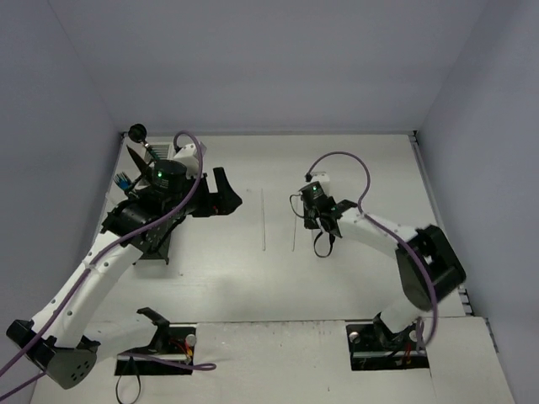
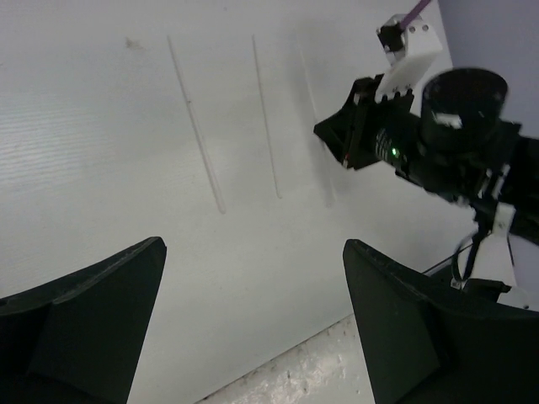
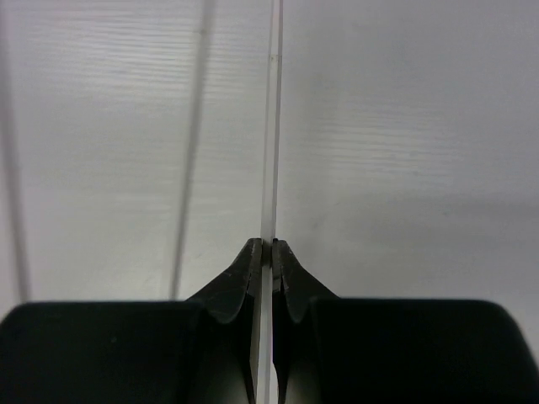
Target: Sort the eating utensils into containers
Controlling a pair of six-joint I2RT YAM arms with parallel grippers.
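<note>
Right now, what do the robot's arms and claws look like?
The left arm and right arm are white tubes with black joints. A purple cable loops along each, and a green light glows near each wrist. The left gripper and right gripper have black, pointed fingers.

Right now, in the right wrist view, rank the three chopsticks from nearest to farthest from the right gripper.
1. Clamped chopstick: pinched between the shut fingers of the right gripper, at the centre of the picture.
2. Middle chopstick: lying apart, toward the picture's left.
3. Outer chopstick: at the picture's left edge, blurred.
</note>
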